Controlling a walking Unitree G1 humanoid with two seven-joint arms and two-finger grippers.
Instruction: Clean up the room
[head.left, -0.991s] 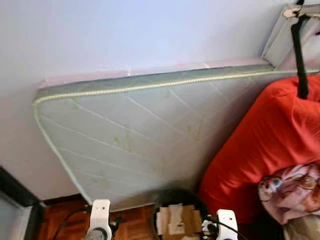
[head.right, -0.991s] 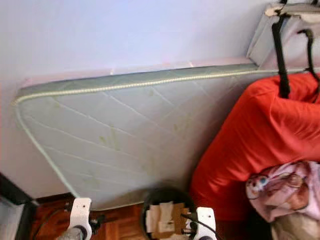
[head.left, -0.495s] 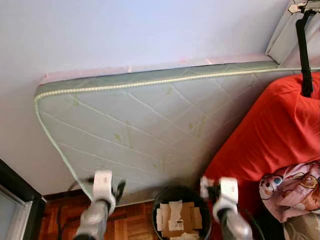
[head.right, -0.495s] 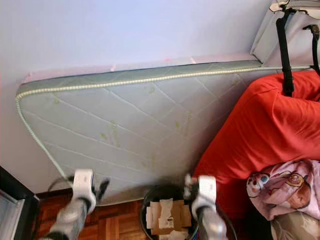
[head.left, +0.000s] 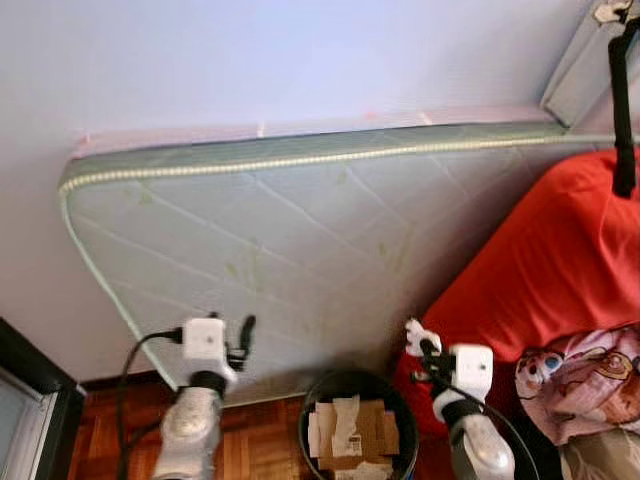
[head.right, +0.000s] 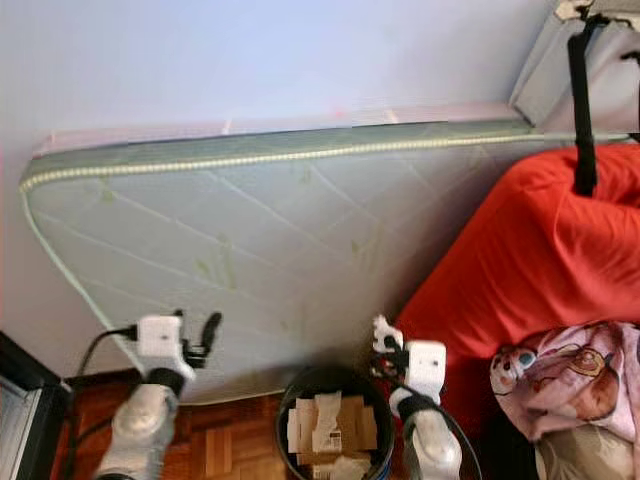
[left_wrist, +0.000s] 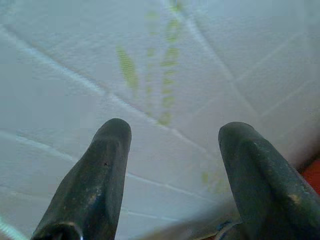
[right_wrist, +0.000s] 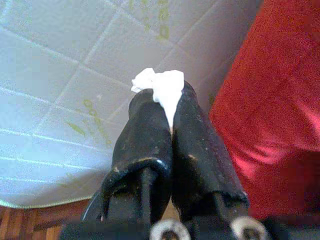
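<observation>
A black waste bin (head.left: 345, 376) stands on the floor just before me, holding cardboard and paper scraps (head.left: 348, 430). My right gripper (head.left: 418, 340) is raised above the bin's right rim, beside the red cushion. It is shut on a crumpled white tissue (right_wrist: 157, 84), which sticks out past the fingertips (right_wrist: 150, 107). My left gripper (head.left: 245, 333) is lifted to the left of the bin, close to the mattress face. In the left wrist view its fingers (left_wrist: 112, 140) stand open with nothing between them.
A pale green quilted mattress (head.left: 300, 240) leans against the wall behind the bin. A big red cushion (head.left: 560, 270) lies at the right with a pink patterned cloth (head.left: 580, 375) on it and a black strap (head.left: 622, 110) hanging above. Wooden floor (head.left: 110, 430) and a dark frame (head.left: 30, 375) lie at the left.
Both arms have risen from the bottom edge of the view. The right gripper, with the white tissue, now stands higher, above the bin's right rim. The left gripper is up by the mattress.
</observation>
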